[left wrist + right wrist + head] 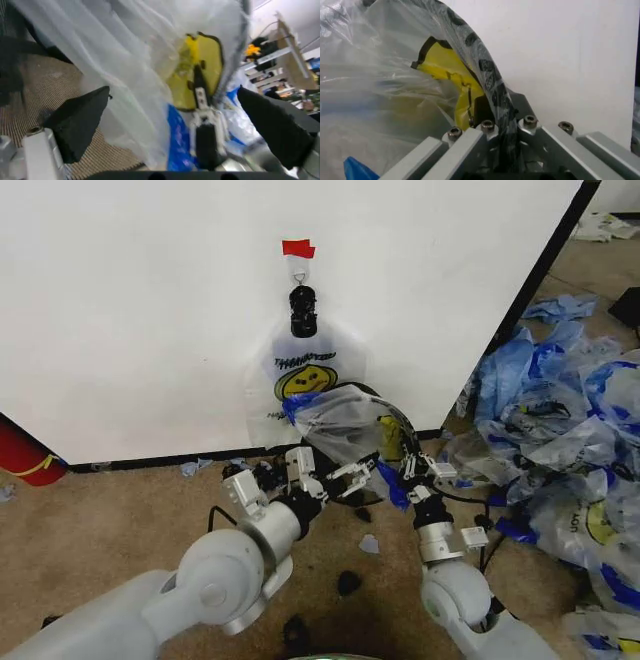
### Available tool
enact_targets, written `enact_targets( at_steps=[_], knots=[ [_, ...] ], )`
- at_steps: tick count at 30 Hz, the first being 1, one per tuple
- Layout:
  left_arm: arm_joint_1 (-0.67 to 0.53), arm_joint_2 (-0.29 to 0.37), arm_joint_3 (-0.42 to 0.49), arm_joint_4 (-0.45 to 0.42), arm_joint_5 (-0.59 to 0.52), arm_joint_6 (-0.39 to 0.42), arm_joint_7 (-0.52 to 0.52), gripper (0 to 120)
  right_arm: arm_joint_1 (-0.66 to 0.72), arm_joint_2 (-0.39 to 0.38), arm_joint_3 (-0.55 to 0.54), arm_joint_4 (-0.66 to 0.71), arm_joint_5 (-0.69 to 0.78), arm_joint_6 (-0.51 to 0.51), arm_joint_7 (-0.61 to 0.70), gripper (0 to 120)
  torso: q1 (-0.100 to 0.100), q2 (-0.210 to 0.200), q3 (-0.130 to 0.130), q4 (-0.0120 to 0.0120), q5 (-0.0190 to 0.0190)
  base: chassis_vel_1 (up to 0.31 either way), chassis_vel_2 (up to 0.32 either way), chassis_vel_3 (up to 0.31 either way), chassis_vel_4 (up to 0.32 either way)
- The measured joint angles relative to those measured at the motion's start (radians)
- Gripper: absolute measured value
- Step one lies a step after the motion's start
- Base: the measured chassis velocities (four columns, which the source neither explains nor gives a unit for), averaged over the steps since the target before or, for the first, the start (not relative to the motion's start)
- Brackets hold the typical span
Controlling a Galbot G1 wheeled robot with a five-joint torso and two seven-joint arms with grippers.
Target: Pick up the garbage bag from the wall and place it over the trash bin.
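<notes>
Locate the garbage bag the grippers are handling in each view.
Head view: garbage bag low centre, before the wall.
Left wrist view: garbage bag between the left gripper's spread fingers.
Right wrist view: garbage bag pinched in the right gripper.
Shared landmark: its yellow smiley print.

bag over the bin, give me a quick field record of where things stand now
bag in hand: translucent bag with yellow print, held by the right gripper only low at the wall
right gripper: shut on the bag's edge
left gripper: open, fingers beside the plastic
bin: black rim showing behind the bag, bag draped over it
hanging bag: second smiley bag on the wall under a black clip and red tape
floor right: heap of bluish bags
</notes>
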Motion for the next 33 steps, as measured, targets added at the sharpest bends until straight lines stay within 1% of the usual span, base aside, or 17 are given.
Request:
enact_targets(
  at_steps=[5, 15, 18, 21, 22, 24, 25, 28, 29, 30, 31, 32, 33],
  knots=[
    [-0.045, 0.0, 0.034, 0.026, -0.003, 0.018, -0.048, 100, -0.02, -0.002, -0.002, 0.013, -0.018, 0.006, -0.01, 0, 0.0, 0.0, 0.0, 0.0002, 0.0, 0.0, 0.0, 0.0, 0.0],
    [-0.058, 0.0, 0.058, 0.029, 0.007, 0.021, -0.075, 100, -0.028, -0.026, 0.015, 0.026, -0.012, 0.014, -0.01, 0, 0.0, 0.0, 0.0, 0.0001, -0.0001, 0.0, 0.0, 0.0, 0.0],
    [-0.069, -0.002, 0.065, 0.029, 0.006, 0.021, -0.086, 95, -0.024, -0.028, 0.016, 0.026, -0.005, 0.014, -0.01, 0, 0.0, 0.0, 0.0, 0.0003, 0.0, 0.0, 0.0, 0.0, 0.0],
    [-0.086, -0.012, 0.075, 0.043, 0.005, 0.02, -0.108, 93, -0.02, -0.023, 0.012, 0.022, -0.005, 0.014, -0.011, 0, 0.0, 0.0, 0.0, 0.0002, 0.0, 0.0, 0.0, 0.0, 0.0],
    [-0.095, -0.017, 0.078, 0.05, 0.002, 0.02, -0.121, 89, -0.02, -0.022, 0.011, 0.02, -0.005, 0.014, -0.012, 0, 0.0, 0.0, 0.0, 0.0002, 0.0, 0.0, 0.0, 0.0, 0.0],
    [-0.1, -0.019, 0.08, 0.053, 0.001, 0.02, -0.128, 88, -0.02, -0.021, 0.01, 0.019, -0.005, 0.014, -0.013, 0, 0.0, 0.0, 0.0, 0.0001, 0.0001, 0.0, 0.0, 0.0, 0.0],
    [-0.107, -0.023, 0.082, 0.06, 0.0, 0.022, -0.143, 81, -0.021, -0.02, 0.01, 0.018, -0.005, 0.014, -0.016, 0, 0.0, 0.0, 0.0, 0.0001, 0.0001, 0.0, 0.0, 0.0, 0.0],
    [-0.118, -0.023, 0.09, 0.066, 0.002, 0.04, -0.188, 68, -0.023, -0.02, 0.009, 0.013, -0.007, 0.015, -0.02, 0, 0.0, 0.0, 0.0, 0.0002, 0.0, 0.0, 0.0, 0.0, 0.0],
    [-0.12, -0.022, 0.092, 0.066, 0.002, 0.046, -0.197, 67, -0.023, -0.021, 0.009, 0.013, -0.007, 0.015, -0.02, 0, 0.0, 0.0, 0.0, 0.0001, -0.0001, 0.0, 0.0, 0.0, 0.0],
    [-0.125, -0.015, 0.096, 0.057, 0.003, 0.064, -0.225, 61, -0.023, -0.022, 0.009, 0.013, -0.008, 0.015, -0.021, 0, 0.0, 0.0, 0.0, 0.0001, -0.0001, 0.0, 0.0, 0.0, 0.0],
    [-0.125, -0.015, 0.096, 0.057, 0.003, 0.064, -0.225, 61, -0.023, -0.022, 0.009, 0.013, -0.008, 0.015, -0.021, 0, 0.0, 0.0, 0.0, 0.0001, -0.0001, 0.0, 0.0, 0.0, 0.0],
    [-0.13, -0.01, 0.101, 0.049, 0.001, 0.077, -0.245, 55, -0.024, -0.023, 0.01, 0.013, -0.008, 0.015, -0.022, 0, 0.0, 0.0, 0.0, 0.0002, 0.0, 0.0, 0.0, 0.0, 0.0],
    [-0.134, -0.008, 0.103, 0.045, 0.0, 0.084, -0.256, 52, -0.024, -0.023, 0.011, 0.014, -0.008, 0.015, -0.022, 0, 0.0, 0.0, 0.0, 0.0003, 0.0001, 0.0, 0.0, 0.0, 0.0]
  ],
)
